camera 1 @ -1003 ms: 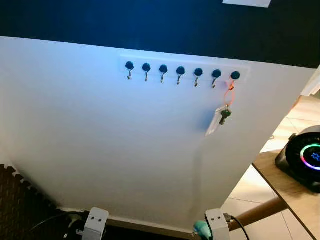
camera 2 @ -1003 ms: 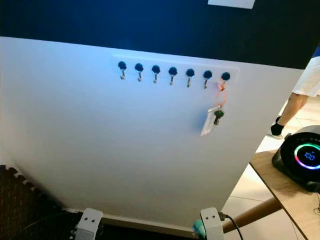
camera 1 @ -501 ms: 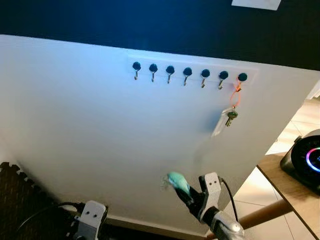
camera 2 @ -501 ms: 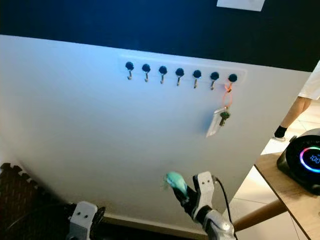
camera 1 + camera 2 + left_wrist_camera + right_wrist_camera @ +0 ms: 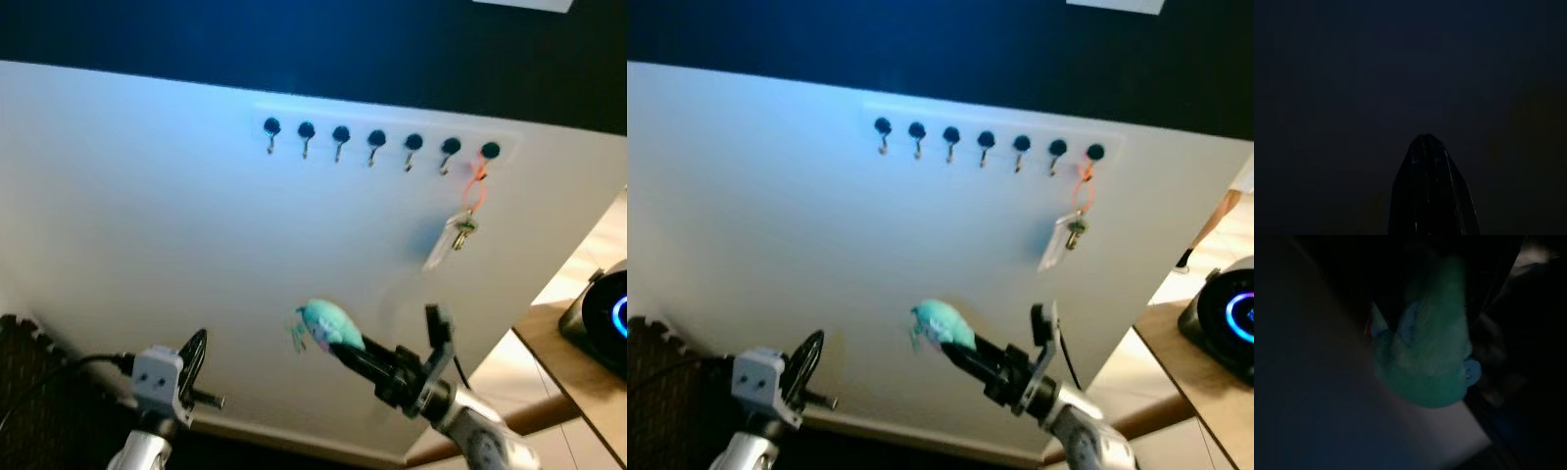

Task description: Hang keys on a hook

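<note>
Fingers of the right gripper are clamped on a teal fuzzy keychain, held up toward the white wall so it can reach the free hooks. The left gripper hangs idle, fingers together.

Head views soft, motion-blurred, bluish cast; wrist views nearly black.
</note>
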Robot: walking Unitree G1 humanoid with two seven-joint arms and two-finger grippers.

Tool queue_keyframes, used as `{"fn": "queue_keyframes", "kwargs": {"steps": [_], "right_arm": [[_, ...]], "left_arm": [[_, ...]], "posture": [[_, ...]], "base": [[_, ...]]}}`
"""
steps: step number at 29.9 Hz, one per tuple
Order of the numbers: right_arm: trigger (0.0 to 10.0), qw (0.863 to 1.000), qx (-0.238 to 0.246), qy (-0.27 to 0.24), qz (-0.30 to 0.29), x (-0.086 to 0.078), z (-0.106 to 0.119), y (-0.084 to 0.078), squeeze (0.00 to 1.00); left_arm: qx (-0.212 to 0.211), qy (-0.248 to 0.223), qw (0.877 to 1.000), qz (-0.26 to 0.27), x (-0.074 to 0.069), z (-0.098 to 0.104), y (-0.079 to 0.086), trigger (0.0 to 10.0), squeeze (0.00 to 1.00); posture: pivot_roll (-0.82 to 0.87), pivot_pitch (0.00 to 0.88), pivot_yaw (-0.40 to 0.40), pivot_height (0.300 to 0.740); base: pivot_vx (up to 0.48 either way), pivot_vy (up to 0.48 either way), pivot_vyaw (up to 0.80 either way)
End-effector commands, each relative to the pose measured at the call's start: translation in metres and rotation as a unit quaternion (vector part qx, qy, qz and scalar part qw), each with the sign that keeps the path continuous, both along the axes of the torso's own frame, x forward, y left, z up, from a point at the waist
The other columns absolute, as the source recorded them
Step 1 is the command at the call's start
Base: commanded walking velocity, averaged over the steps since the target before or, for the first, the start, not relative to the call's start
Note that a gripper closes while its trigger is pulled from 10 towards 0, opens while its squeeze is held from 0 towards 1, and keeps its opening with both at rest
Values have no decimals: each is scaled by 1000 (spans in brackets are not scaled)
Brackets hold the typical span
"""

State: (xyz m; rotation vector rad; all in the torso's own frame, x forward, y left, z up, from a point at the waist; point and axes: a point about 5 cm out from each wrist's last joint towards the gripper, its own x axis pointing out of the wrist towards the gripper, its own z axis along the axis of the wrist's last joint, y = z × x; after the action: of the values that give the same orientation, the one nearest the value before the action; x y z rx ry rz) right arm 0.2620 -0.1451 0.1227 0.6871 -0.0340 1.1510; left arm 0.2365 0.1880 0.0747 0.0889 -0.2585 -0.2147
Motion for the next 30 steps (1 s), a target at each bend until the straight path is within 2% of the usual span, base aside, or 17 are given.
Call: {"fn": "queue_keyframes", "kwargs": {"steps": [1, 3, 4, 6, 7, 8, 9, 12, 14, 17, 20, 23, 25, 27, 28, 29, 30], "right_arm": [[10000, 999, 33, -7, 5, -1, 12, -6, 0], [10000, 997, 79, -11, -8, 2, 24, -14, 0], [10000, 997, 79, -11, -8, 2, 24, -14, 0], [10000, 992, 125, -8, -7, 0, 35, -19, 0], [10000, 992, 125, -8, -7, 0, 35, -19, 0], [10000, 985, 169, -9, 0, -4, 46, -23, 0], [10000, 983, 185, -10, 2, -6, 49, -25, 0], [10000, 977, 211, -15, 0, -8, 55, -28, 0], [10000, 977, 211, -15, 0, -8, 55, -28, 0], [10000, 967, 254, -19, -3, -11, 65, -35, 0], [10000, 964, 266, -22, -3, -12, 68, -37, 0], [10000, 952, 304, -21, -12, -12, 75, -42, 0], [10000, 949, 313, -20, -15, -12, 76, -44, 0], [10000, 953, 301, -7, -19, -11, 74, -45, 0], [10000, 963, 269, 5, -22, -9, 69, -42, 0], [10000, 987, 158, 18, -26, -8, 58, -28, 0], [10000, 987, 158, 18, -26, -8, 58, -28, 0]], "left_arm": [[-12, -8, 1000, 6, 0, 4, 0, 10000, 0], [-21, -17, 1000, 0, 1, 11, -1, 10000, 0], [-21, -17, 1000, 0, 1, 11, -1, 10000, 0], [-27, -18, 999, -5, 1, 17, -2, 10000, 0], [-27, -18, 999, -5, 1, 17, -2, 10000, 0], [-32, -22, 999, -9, 1, 21, -4, 10000, 0], [-35, -25, 999, -12, 1, 24, -7, 10000, 0], [-36, -34, 999, -22, 1, 28, -11, 10000, 0], [-36, -34, 999, -22, 1, 28, -11, 10000, 0], [-34, -49, 998, -38, 1, 38, -17, 10000, 0], [-32, -54, 997, -42, 2, 42, -19, 10000, 0], [-31, -58, 997, -48, 5, 47, -22, 10000, 0], [-32, -57, 997, -48, 6, 48, -23, 10000, 0], [-30, -55, 997, -50, 6, 48, -24, 10000, 0], [-29, -55, 997, -50, 6, 48, -24, 10000, 0], [-28, -54, 997, -51, 6, 48, -24, 10000, 0], [-28, -54, 997, -51, 6, 48, -24, 10000, 0]], "posture": [[98, 72, -64, 740], [98, 71, -64, 740], [98, 71, -64, 740], [99, 72, -65, 740], [99, 72, -65, 740], [99, 73, -65, 740], [99, 75, -64, 740], [100, 76, -64, 740], [100, 76, -64, 740], [99, 82, -61, 740], [99, 82, -61, 740], [98, 81, -60, 740], [98, 81, -60, 740], [98, 79, -59, 740], [98, 79, -59, 740], [91, 78, -57, 740], [91, 78, -57, 740]], "base": [[0, 0, 0], [0, 0, 0], [0, 0, 0], [0, 0, 0], [0, 0, 0], [0, 0, 0], [0, 0, 0], [0, 0, 0], [0, 0, 0], [0, 0, 0], [0, 0, 0], [0, 0, 0], [0, 0, 0], [0, 0, 0], [0, 0, 0], [0, 0, 0], [0, 0, 0]]}}
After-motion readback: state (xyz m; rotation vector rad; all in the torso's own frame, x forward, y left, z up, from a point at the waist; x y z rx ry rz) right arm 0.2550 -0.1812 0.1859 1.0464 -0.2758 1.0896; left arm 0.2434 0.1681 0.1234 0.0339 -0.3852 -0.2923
